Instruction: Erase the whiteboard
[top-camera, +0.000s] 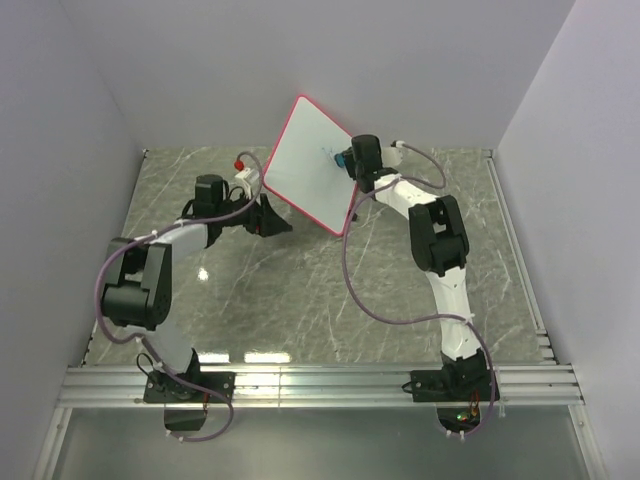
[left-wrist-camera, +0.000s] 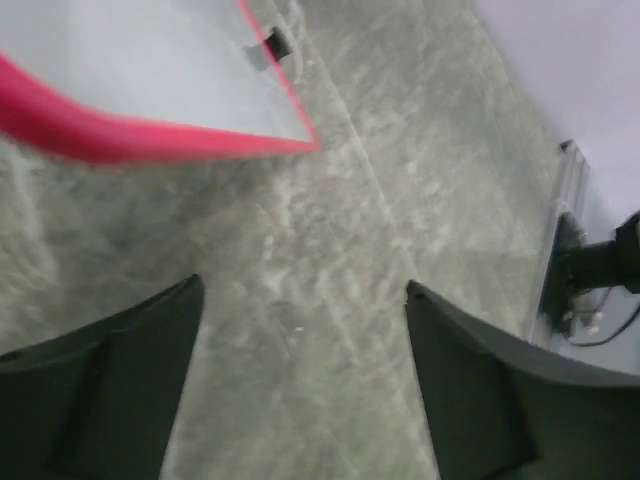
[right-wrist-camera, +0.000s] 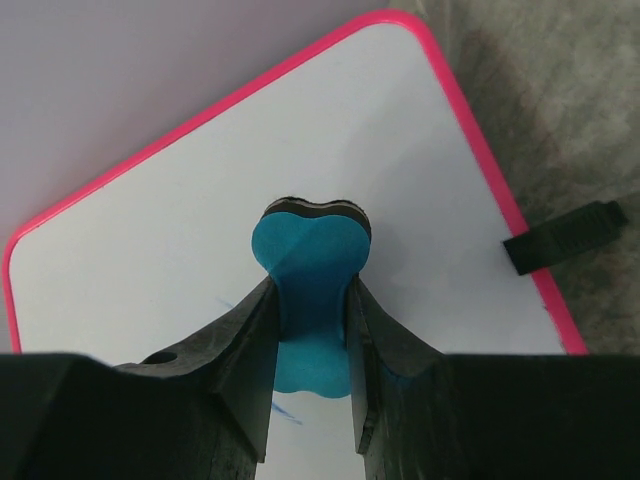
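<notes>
Here, the right arm reaches forward over the table (top-camera: 300, 290), its gripper (right-wrist-camera: 310, 300) clamped on one blue eraser (right-wrist-camera: 305, 250) whose felt edge presses on the whiteboard (top-camera: 305, 160). The left arm bends inward. Its gripper (left-wrist-camera: 303, 290) is spread wide and holds nothing, just below the board's lower left edge. The single board stands tilted near the back wall, white with a pink frame and rounded corners. Faint blue marks (right-wrist-camera: 285, 412) show beside the eraser, and one black foot (right-wrist-camera: 565, 238) sticks out.
</notes>
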